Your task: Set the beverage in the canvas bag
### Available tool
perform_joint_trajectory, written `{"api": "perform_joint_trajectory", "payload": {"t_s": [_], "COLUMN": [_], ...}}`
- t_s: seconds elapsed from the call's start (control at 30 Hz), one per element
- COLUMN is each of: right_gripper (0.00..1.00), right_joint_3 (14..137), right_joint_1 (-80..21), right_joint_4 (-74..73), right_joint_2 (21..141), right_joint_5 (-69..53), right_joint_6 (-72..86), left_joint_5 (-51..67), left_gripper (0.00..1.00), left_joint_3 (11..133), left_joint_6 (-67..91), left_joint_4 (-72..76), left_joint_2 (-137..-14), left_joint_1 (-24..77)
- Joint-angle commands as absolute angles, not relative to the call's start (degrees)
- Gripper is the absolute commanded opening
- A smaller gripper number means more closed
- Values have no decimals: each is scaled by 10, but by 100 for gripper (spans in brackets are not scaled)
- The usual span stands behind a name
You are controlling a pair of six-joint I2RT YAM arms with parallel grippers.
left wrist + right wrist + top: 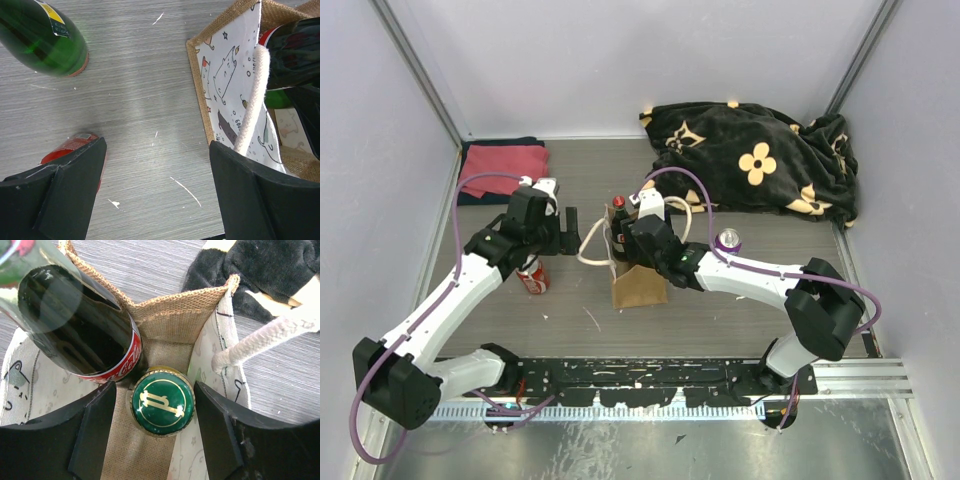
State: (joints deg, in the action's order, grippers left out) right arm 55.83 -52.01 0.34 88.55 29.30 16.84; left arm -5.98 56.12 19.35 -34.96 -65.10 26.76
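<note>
Straddling green-capped bottle (pixel 162 407) w/ R gripper (pixel 162 405), jaws apart, cap centred in gap. Bottle upright inside canvas bag (pixel 170 305), axis vertical, beside leaning Coca-Cola bottle (pixel 75 330). L gripper (pixel 157 165) spread, empty, beside bag; R nearer.

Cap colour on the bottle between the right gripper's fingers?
Green, gold emblem and rim. The bottle cap shows best in the right wrist view.

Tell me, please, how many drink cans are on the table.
2: a red can left of the canvas bag, a silver-topped purple can right of it. Others may be hidden.
</note>
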Motion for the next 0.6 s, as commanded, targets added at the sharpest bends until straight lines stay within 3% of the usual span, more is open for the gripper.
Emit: {"api": "perform_joint_trajectory", "payload": {"t_s": [0.0, 0.3, 0.57], "right_gripper": [70, 73, 77], "right_joint_3": [585, 613, 644], "right_joint_1": [-523, -529, -529], "right_joint_4": [23, 1, -12], "right_joint_2": [868, 819, 784], "right_joint_5": [293, 316, 329], "right_joint_6": [171, 155, 138], "left_joint_5": [-54, -64, -90], "left_gripper": [91, 93, 100], "left_joint_3": [559, 601, 633], "left_joint_6": [187, 161, 144], "left_joint_4": [-341, -353, -363], "left_joint_2": [-635, -607, -594], "left_joint_1": [265, 266, 265]}}
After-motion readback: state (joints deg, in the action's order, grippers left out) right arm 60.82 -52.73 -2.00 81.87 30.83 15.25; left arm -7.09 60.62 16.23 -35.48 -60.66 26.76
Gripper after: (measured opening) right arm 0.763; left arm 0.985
